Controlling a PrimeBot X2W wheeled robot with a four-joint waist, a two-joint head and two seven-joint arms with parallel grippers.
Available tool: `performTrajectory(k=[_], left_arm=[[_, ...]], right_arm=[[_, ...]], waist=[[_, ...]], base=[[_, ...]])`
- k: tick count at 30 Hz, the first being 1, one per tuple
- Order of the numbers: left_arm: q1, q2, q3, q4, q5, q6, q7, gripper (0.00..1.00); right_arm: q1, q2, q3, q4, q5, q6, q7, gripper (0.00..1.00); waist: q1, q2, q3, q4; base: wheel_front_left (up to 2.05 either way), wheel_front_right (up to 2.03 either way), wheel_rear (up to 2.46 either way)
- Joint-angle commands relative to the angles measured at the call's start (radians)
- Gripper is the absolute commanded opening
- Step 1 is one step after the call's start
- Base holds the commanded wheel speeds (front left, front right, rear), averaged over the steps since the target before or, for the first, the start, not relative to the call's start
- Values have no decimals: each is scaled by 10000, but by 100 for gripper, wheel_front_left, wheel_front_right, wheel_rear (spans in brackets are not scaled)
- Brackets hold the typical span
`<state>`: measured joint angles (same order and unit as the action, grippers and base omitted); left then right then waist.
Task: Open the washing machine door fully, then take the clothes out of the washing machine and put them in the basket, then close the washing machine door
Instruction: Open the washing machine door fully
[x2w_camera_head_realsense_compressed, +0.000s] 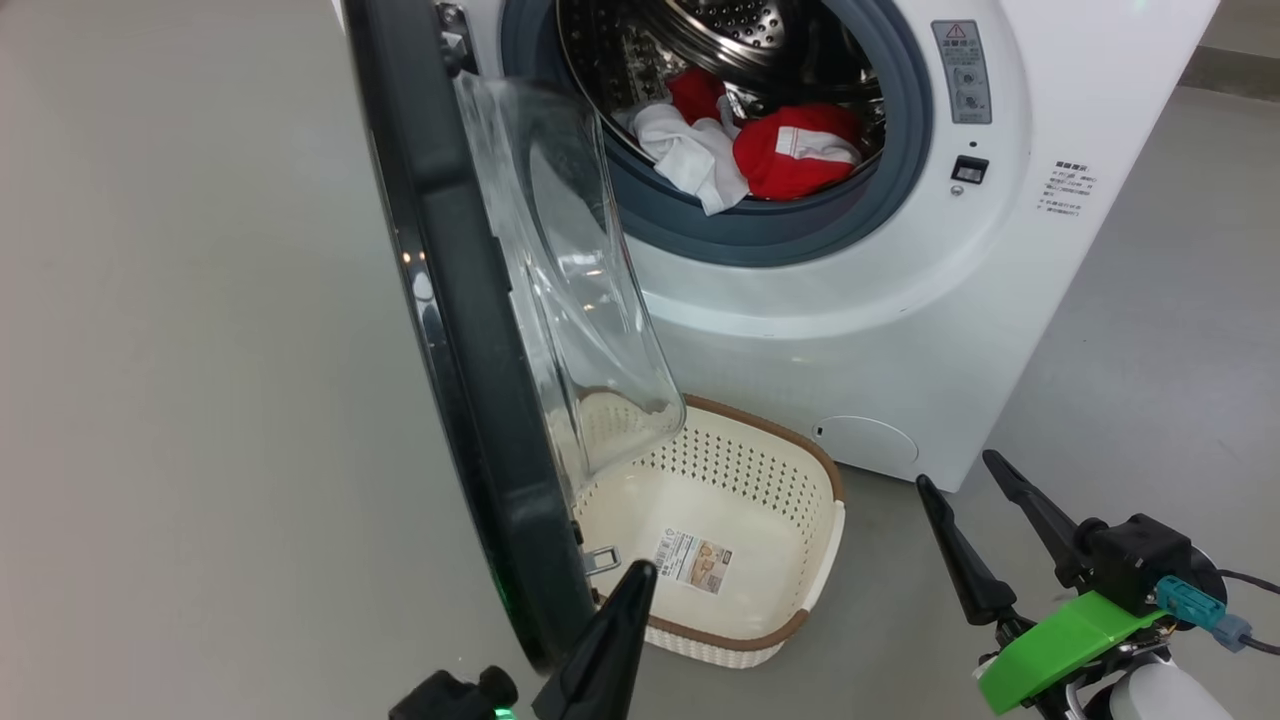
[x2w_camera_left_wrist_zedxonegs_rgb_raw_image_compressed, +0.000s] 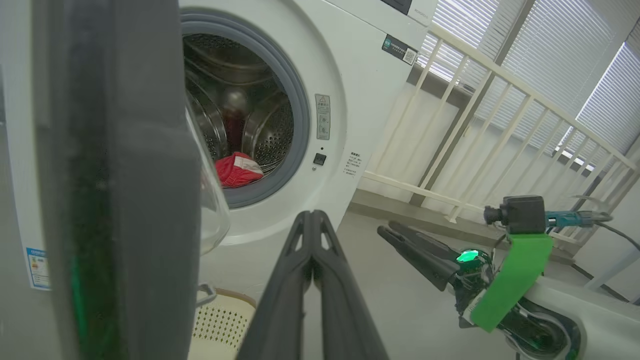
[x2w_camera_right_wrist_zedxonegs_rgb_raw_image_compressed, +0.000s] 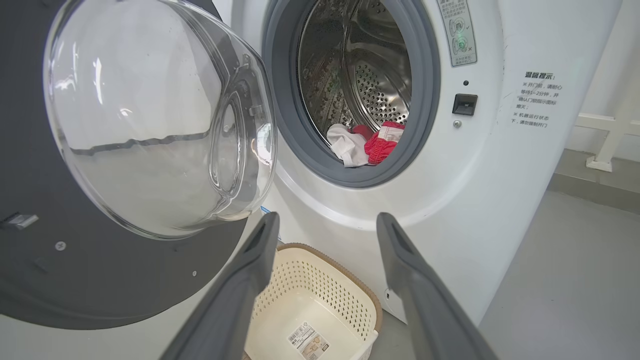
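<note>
Washer door (x2w_camera_head_realsense_compressed: 470, 400) edge-on, glass bulge (x2w_camera_head_realsense_compressed: 560, 280) facing right, L fingers (x2w_camera_head_realsense_compressed: 608, 640) pinched together empty, R fingers (x2w_camera_head_realsense_compressed: 962, 562) spread, empty

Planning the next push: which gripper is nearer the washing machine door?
Left. The left gripper sits beside the washing machine door, at its lower rim; the right gripper is farther, past the basket.

You have a washing machine door (x2w_camera_head_realsense_compressed: 450, 300) with a glossy black rim and a smooth clear glass window (x2w_camera_right_wrist_zedxonegs_rgb_raw_image_compressed: 150, 115), a washing machine (x2w_camera_head_realsense_compressed: 880, 330) of smooth white casing with a matt grey rubber seal (x2w_camera_head_realsense_compressed: 760, 235) and shiny perforated steel drum (x2w_camera_right_wrist_zedxonegs_rgb_raw_image_compressed: 380, 90), soft cloth clothes (x2w_camera_head_realsense_compressed: 790, 150), and a cream plastic basket (x2w_camera_head_realsense_compressed: 760, 470) bearing a paper sticker (x2w_camera_head_realsense_compressed: 692, 560).
</note>
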<state>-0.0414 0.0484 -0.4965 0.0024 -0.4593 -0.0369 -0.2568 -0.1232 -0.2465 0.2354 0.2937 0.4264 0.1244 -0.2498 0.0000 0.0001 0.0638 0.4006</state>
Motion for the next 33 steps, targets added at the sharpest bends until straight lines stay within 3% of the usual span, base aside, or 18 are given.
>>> performTrajectory(k=[1, 10, 18, 33], left_arm=[[-279, 18, 347, 62, -117, -5, -49, 0], [-621, 18, 839, 1310, -940, 118, -49, 0], [-670, 18, 1180, 1649, -988, 97, -49, 0], [74, 18, 2606, 932, -211, 482, -49, 0]], right_arm=[[-98, -57, 122, -270, -133, 63, -120, 100], [-41, -13, 21, -358, -159, 63, -120, 100], [4, 0, -38, -428, -179, 63, -120, 100], [20, -37, -57, -534, -204, 63, -120, 100]], waist=[[0, -1, -32, -35], [0, -1, -73, -102], [0, -1, -102, -41], [0, -1, 62, 361]], base=[[0, 0, 0], [0, 0, 0], [0, 0, 0], [0, 0, 0]])
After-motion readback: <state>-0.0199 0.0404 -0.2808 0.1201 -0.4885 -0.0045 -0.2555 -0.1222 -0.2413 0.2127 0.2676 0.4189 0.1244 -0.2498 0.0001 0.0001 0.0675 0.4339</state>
